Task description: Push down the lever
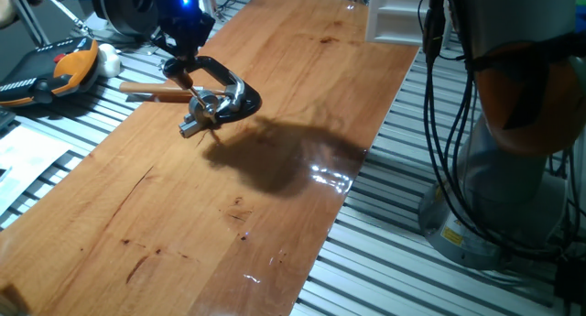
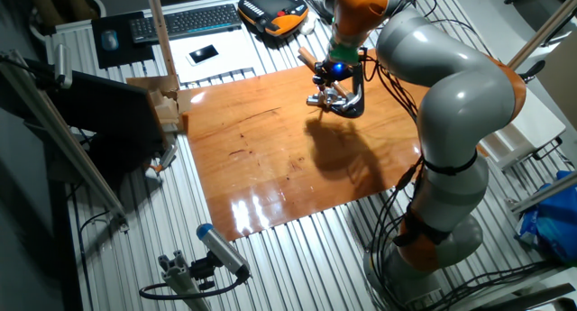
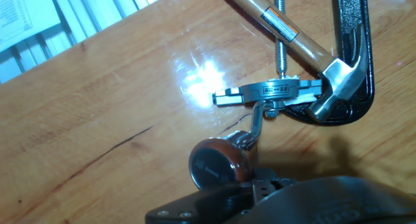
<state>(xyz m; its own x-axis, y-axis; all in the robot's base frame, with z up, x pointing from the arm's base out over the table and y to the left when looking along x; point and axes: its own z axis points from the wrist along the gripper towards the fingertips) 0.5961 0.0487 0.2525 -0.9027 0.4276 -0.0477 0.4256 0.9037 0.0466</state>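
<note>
**Still a risk of slipping off the lever knob**

Clearly the main hazard we see is a glancing contact. In the hand view the round reddish-brown knob of the lever (image 3: 219, 164) sits at the lower centre of the frame, right at the dark body of the end effector (image 3: 260, 191), and a rounded, shiny knob like that gives little purchase. If we press off-centre, we judge the end effector could slide off sideways and strike the surface (image 1: 275, 224) or the hammer (image 3: 305, 49) lying just behind the base. A second worry is the base itself: it is pinned by the black C-shaped clamp (image 3: 354, 62), and a push with too much sideways force might twist the whole assembly rather than swing the lever on its hinge.

The end effector's fingers are closed, though it is mostly its dark underside that shows in the hand view, and it is small in both fixed views.

As for looks, the lever is a short, thin, polished metal rod rising from a chrome-and-black base (image 3: 276, 92) at the centre right of the hand view. In one fixed view it lies at the upper left of the wooden board, beneath the blue-lit wrist.
</note>
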